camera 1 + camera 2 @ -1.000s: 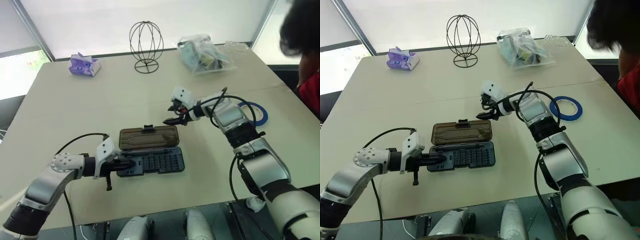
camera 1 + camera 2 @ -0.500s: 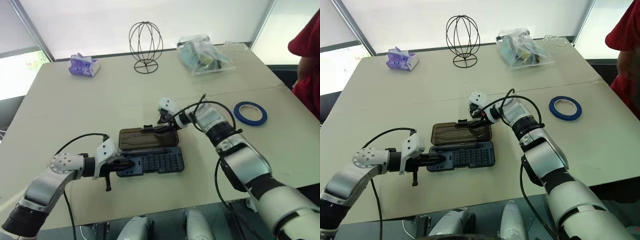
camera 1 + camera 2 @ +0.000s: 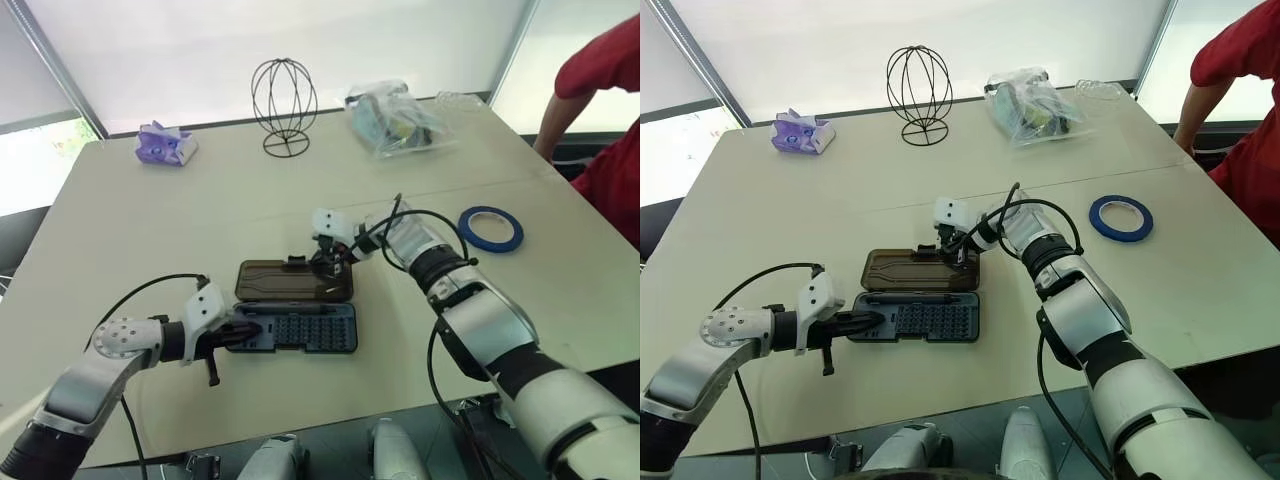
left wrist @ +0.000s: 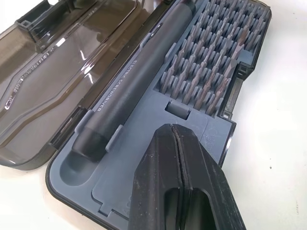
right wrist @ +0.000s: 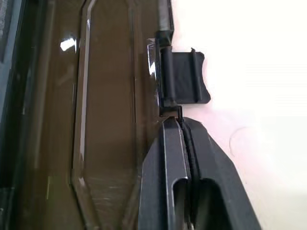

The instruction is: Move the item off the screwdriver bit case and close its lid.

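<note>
- Smoky-brown plastic, the lid (image 3: 917,269) lies flat open on the table (image 3: 790,220), hinged to the grey-blue tray of the screwdriver bit case (image 3: 917,319) along the tray's far edge.
- The blue tape ring (image 3: 1121,217) sits well apart on the table to the right, so the first step looks done; closing the lid is in hand.
- The right gripper (image 5: 181,125) has its jaws pressed together at the lid's far edge, just beside the black latch (image 5: 184,77); whether it pinches the rim is hard to make out.
- The left gripper (image 4: 176,139), jaws together, rests over the tray's bare corner, seemingly bracing it.
- Next, the lid needs lifting and swinging over the bits (image 4: 216,57).
</note>
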